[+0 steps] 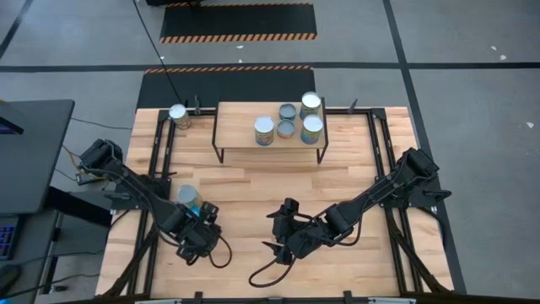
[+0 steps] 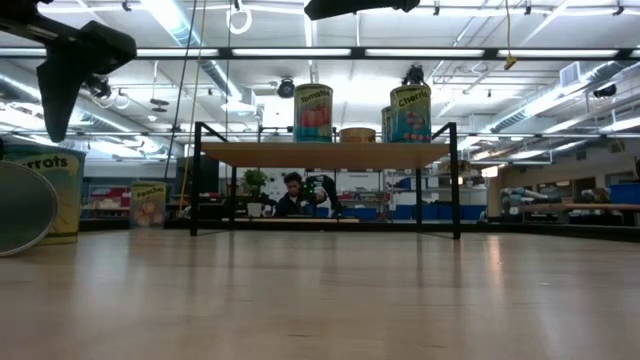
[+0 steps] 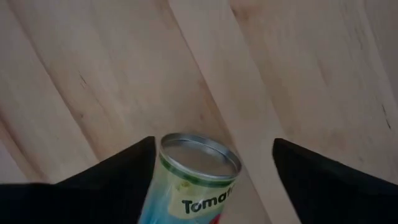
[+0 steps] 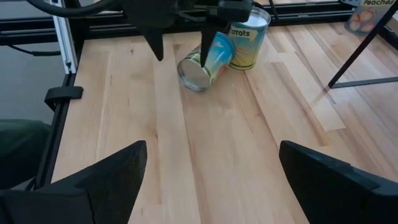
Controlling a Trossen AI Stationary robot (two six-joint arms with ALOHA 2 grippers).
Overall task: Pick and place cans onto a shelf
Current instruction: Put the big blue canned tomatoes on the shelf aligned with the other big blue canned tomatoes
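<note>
Small metal tomato can with silver lid (image 3: 196, 177) | tilted, near-left of table, between left gripper (image 4: 183, 53) wide-open fingers, not clasped | step: picking; next: close, lift to wooden wire-legged shelf (image 1: 240, 114) | right gripper (image 4: 211, 171) open, idle.

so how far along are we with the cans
Five cans stand on the shelf. The left gripper is open around a tilted tomato can, not clamped. Two more wait on the table: the carrots can and one beside the shelf. The right gripper waits open.
</note>
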